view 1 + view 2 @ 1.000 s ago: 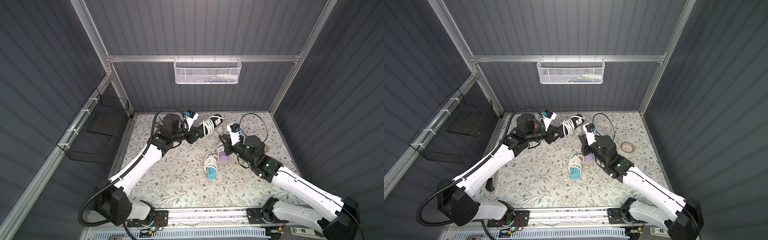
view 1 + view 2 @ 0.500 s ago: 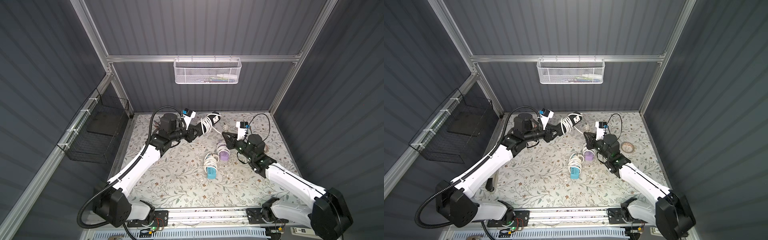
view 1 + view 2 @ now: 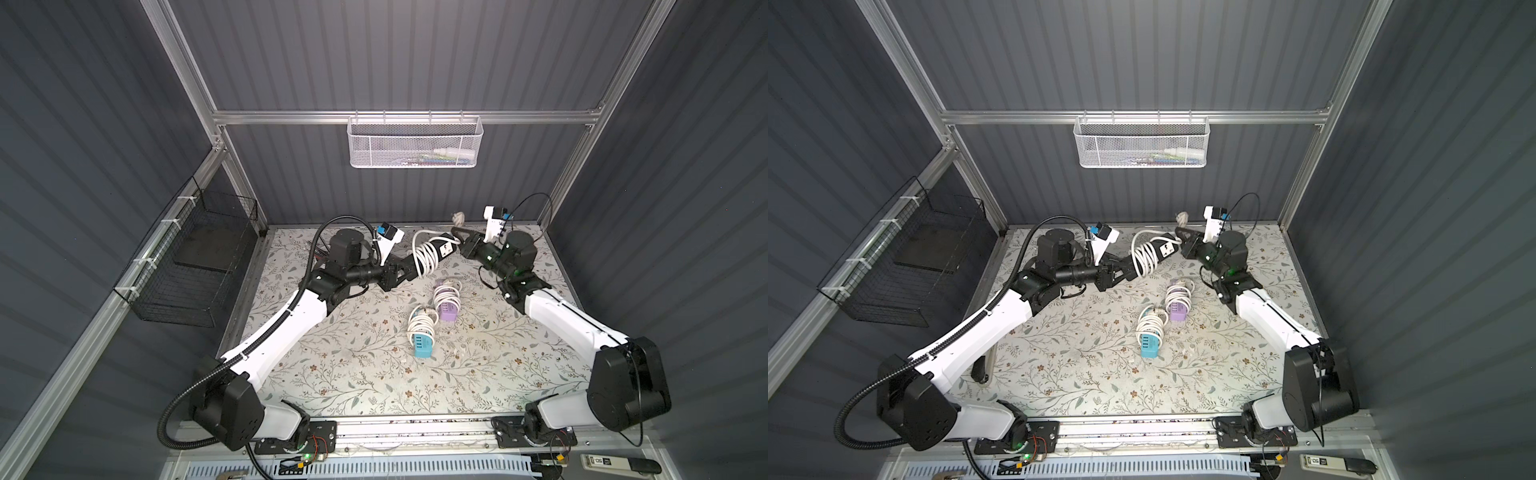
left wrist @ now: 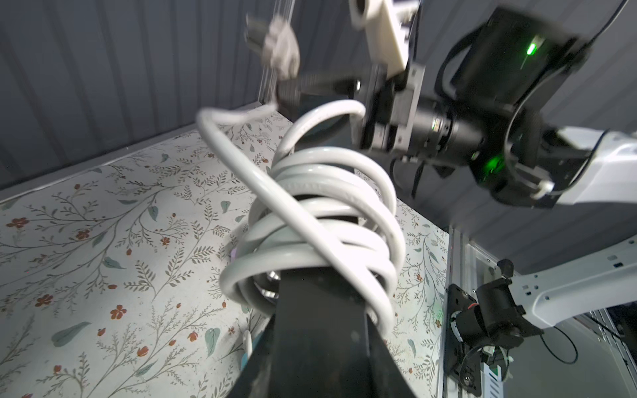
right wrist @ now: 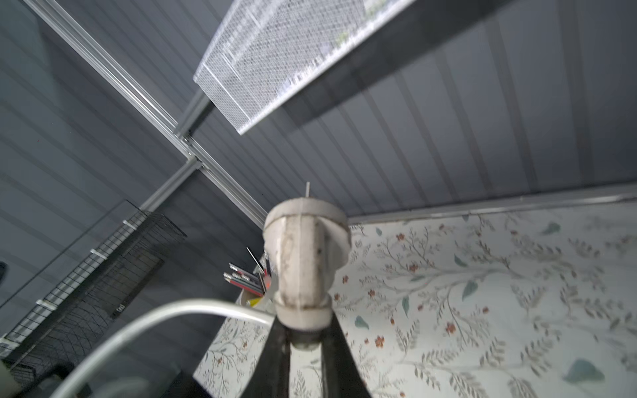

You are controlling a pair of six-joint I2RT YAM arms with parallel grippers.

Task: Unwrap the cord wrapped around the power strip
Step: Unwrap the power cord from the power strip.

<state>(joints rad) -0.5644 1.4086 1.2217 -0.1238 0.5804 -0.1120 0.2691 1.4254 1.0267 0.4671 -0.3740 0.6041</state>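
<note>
in a top view, your right end effector (image 3: 457, 227), clamped on the plug (image 3: 458, 217), has swung it up and far; left end effector (image 3: 407, 267) stays clamped on the power strip (image 3: 444, 249) above the far counter (image 3: 353, 374), so the cord (image 3: 424, 257) is loosening.

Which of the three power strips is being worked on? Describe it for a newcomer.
Under the white mesh basket on the back wall, over the floral mat's far end, the left gripper holds a black power strip wound with white cord. Unlike the purple strip and blue strip lying on the mat, it alone is black and airborne.
</note>
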